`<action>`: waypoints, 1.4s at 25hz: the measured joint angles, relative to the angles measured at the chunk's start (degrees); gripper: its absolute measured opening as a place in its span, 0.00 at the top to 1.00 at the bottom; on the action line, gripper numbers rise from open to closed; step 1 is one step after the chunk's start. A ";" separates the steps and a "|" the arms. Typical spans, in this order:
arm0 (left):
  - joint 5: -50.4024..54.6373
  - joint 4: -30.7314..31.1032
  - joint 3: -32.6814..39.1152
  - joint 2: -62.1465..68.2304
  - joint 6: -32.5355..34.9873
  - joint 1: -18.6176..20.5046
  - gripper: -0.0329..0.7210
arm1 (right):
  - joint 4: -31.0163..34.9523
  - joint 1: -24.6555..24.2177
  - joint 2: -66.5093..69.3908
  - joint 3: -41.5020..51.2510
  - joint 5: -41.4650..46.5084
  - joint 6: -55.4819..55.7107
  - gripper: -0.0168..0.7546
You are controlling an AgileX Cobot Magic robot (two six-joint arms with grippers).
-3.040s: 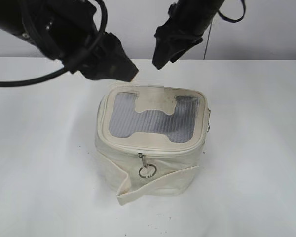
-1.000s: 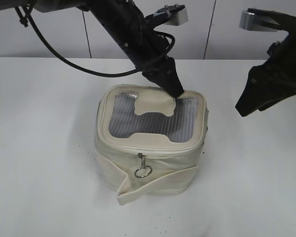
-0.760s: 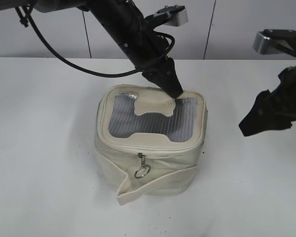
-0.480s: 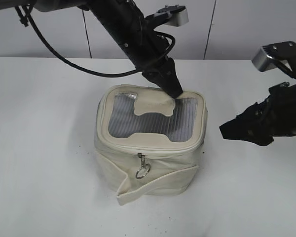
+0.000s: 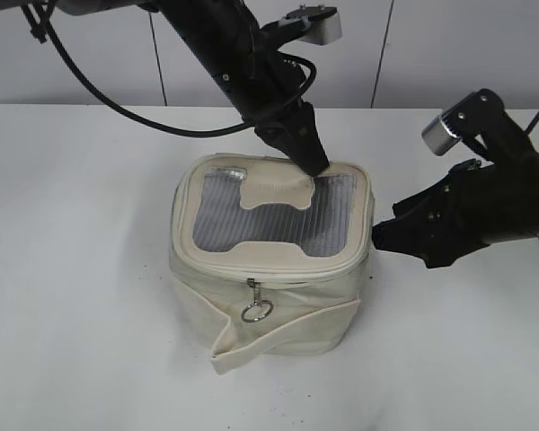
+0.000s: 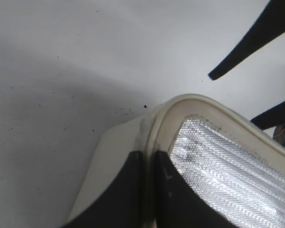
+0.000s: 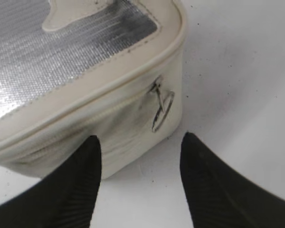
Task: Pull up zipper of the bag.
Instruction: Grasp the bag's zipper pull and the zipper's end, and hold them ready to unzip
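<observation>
The cream bag (image 5: 269, 269) stands mid-table, its grey mesh window (image 5: 269, 220) facing up. My left gripper (image 5: 312, 167) reaches down onto the lid's back edge. In the left wrist view this gripper (image 6: 148, 156) is shut, with a thin cream edge of the bag (image 6: 133, 142) pinched between its fingers. The right gripper (image 5: 384, 235) stands open, level with the bag's right side. In the right wrist view the gripper (image 7: 140, 142) frames the bag's corner, where a silver ring pull (image 7: 161, 110) hangs from the zipper (image 7: 85, 122), untouched. Another ring pull (image 5: 256, 307) hangs at the front.
A loose cream strap (image 5: 278, 337) wraps the bag's lower front and juts toward the near edge. The white table (image 5: 72, 287) spreads all round, with a grey panelled wall (image 5: 90, 72) behind. The left arm and its cable cross above the back left.
The right gripper has swung down and rightward until it sits beside the bag's right side. The left gripper has come down onto the lid's back edge.
</observation>
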 joint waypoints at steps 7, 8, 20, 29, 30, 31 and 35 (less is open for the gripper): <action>0.00 0.19 0.00 -0.02 0.00 0.00 0.91 | 15.78 0.00 6.25 -0.08 0.37 -16.67 0.43; 0.00 0.26 0.00 -0.02 0.00 0.00 0.91 | 17.64 0.00 6.88 -0.23 0.42 -18.20 0.43; 0.00 0.52 0.00 -0.12 -0.05 0.00 0.91 | 13.59 0.00 8.31 -2.86 3.29 -11.64 0.97; 0.59 0.89 0.00 -0.24 -2.65 -0.10 0.91 | -11.53 0.00 0.51 -2.98 5.72 15.80 0.97; 0.59 0.95 0.00 -0.24 -3.19 -0.10 0.91 | -13.28 0.00 0.18 -2.98 6.47 17.81 0.97; 0.53 1.01 0.00 -0.24 -3.71 -0.10 0.91 | -14.81 0.00 -0.03 -3.04 7.23 19.39 0.97; 0.59 1.06 0.00 -0.24 -4.89 -0.17 0.91 | -20.78 0.00 -1.18 -3.10 11.10 27.16 0.97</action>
